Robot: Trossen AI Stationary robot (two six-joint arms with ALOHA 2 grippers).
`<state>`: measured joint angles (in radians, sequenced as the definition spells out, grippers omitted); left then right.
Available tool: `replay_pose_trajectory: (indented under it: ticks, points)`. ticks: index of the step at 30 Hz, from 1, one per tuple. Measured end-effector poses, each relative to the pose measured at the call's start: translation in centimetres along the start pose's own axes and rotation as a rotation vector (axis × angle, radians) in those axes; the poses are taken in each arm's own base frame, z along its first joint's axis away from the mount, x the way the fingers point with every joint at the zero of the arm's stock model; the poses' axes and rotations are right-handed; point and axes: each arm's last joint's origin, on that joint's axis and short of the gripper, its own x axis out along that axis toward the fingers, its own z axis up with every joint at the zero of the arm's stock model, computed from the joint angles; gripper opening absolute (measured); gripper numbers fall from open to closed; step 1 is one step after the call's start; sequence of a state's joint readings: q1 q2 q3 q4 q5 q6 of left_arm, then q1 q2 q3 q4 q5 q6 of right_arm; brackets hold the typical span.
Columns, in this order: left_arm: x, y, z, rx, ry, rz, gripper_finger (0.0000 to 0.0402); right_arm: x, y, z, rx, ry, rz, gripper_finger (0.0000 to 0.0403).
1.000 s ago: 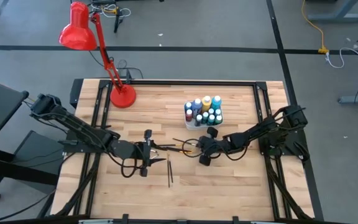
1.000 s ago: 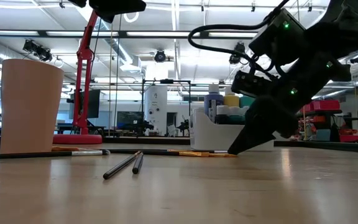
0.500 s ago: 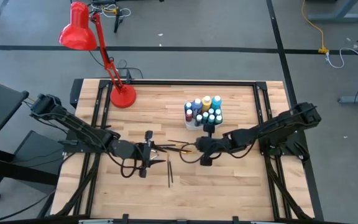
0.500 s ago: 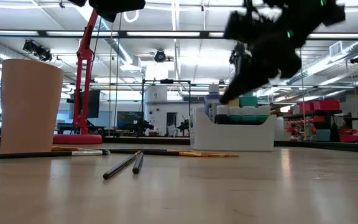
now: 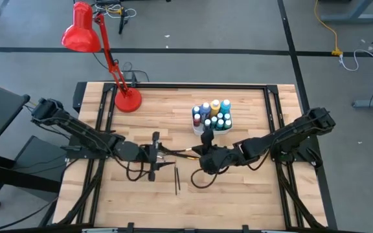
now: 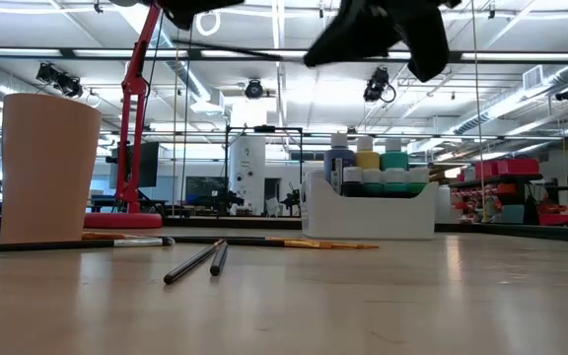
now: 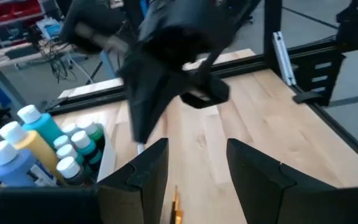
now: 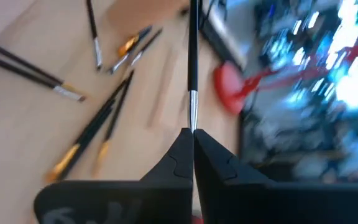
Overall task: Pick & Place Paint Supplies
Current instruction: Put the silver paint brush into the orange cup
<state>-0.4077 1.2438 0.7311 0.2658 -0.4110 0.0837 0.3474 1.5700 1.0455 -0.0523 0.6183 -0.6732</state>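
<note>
Pinched at its ferrule between the pressed-together fingers of the right claw (image 8: 192, 134), a paintbrush (image 8: 192, 59) is held above the surface's middle, and should be carried level, while the left claw (image 7: 196, 163) waits spread nearby.

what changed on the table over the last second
The right tool closed on a paintbrush, lifted it off the table and swung toward the left tool. The left tool stayed open in place; the white tray of paint bottles and loose brushes did not move.
</note>
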Motion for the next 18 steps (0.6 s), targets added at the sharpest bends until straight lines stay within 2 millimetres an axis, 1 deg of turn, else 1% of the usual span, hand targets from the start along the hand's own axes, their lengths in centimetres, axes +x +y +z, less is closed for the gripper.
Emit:
replay_pose_trajectory:
  ticks: [3,5,10,16,18]
  points:
    - [0.5,1.3,-0.1,-0.063,0.008,0.036,0.0171,-0.2,-0.2,0.7,-0.16,-0.066,-0.022,0.0]
    - [0.8,2.2,-0.3,-0.109,0.018,0.037,0.0171,-0.2,-0.4,1.0,-0.236,-0.087,-0.047,0.0]
    - [1.5,4.0,-0.6,-0.276,0.03,-0.11,0.0171,-0.2,-0.6,1.0,-0.437,-0.092,-0.064,0.0]
    - [1.8,5.6,-1.1,-0.466,0.07,-0.184,0.0171,0.1,-1.3,1.1,-0.591,-0.096,-0.119,0.0]
    - [1.8,6.0,-1.1,-0.524,0.078,-0.183,0.0171,0.2,-1.6,1.1,-0.658,-0.098,-0.142,0.0]
